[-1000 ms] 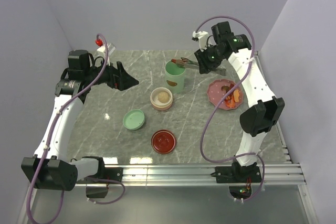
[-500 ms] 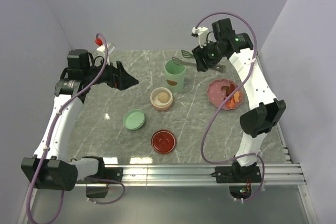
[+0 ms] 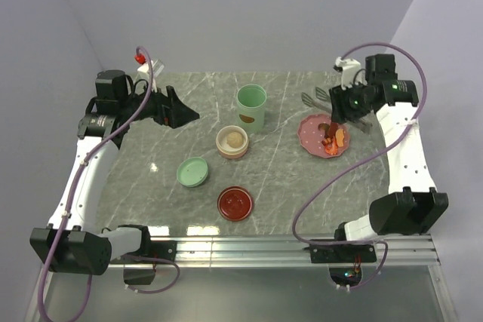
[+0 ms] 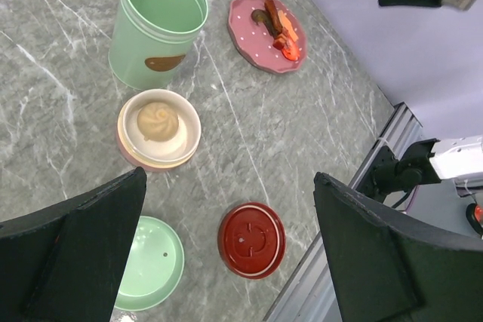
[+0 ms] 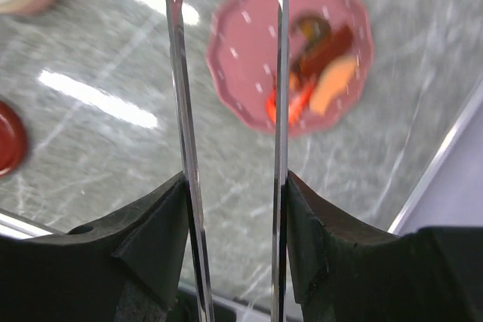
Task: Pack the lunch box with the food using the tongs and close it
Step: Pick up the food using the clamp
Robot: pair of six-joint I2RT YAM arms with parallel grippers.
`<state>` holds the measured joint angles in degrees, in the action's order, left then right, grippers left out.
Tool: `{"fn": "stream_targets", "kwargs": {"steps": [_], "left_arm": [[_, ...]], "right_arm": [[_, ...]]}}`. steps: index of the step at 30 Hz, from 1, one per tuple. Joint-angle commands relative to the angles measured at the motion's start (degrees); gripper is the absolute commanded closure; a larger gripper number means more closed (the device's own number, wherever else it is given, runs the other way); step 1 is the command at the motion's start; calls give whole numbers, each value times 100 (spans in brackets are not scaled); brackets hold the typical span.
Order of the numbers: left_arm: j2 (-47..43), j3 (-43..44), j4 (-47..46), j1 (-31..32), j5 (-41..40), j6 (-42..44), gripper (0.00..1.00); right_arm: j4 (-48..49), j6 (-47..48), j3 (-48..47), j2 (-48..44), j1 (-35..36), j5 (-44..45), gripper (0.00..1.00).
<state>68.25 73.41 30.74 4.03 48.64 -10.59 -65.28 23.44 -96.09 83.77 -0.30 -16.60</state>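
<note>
Tongs [image 5: 280, 73] are clamped in my right tool [image 5: 232, 186], both arms running straight out between its fingers, held up near the pink plate [image 5: 241, 43]. Food [image 5: 321, 73], reddish and orange bits, lies on that plate at the right of the worktop [image 3: 279, 179]. My left tool [image 3: 179, 116] is spread wide and holds nothing. Green tub [image 3: 251, 107] stands open, mid-worktop.

A grey, white-veined marble-pattern tabletop [image 3: 287, 186] carries five things. A tall mint-green cylindrical tin [image 3: 251, 120] stands upright at the back centre. Just in front sits a round cream bowl [image 3: 219, 140], then a mint-green round lid [image 3: 192, 172] and a dark red round lid [image 3: 235, 203]. A pink scalloped plate [image 3: 309, 133] lies at the right.
</note>
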Motion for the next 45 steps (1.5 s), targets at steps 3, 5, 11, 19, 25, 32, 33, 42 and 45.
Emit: {"fn": "stream_targets", "kwargs": {"steps": [3, 5, 11, 19, 25, 32, 33, 42, 45], "left_arm": [[-198, 25, -218, -25, -65, -145, 1], [-233, -2, -226, -25, -118, -180, 1], [-391, -168, -402, -25, -153, -224, 0], [-382, -247, -464, -25, -171, -180, 1], [-409, -388, -473, -25, -294, -84, 1], [-383, -432, -508, -34, -347, -40, 1], [-382, -450, -508, -34, -347, -31, 1], [-374, -511, -543, -34, -408, 22, 0], [-365, -538, -552, -34, -408, 31, 1]], "right_arm": [[453, -41, 1074, -519, -760, 209, 44], [577, -111, 1451, -677, -840, 358, 44], [1008, -717, 1997, -739, -972, 973, 44], [1333, -1201, 2104, -423, -1060, 1283, 41], [1263, -1439, 1884, -80, -1131, 1071, 41], [1201, -1597, 1787, 306, -1131, 825, 40], [1201, -1614, 1761, 350, -1131, 790, 40], [1237, -1685, 1559, 842, -1131, 649, 43], [1201, -1685, 1462, 948, -1131, 570, 45]]}}
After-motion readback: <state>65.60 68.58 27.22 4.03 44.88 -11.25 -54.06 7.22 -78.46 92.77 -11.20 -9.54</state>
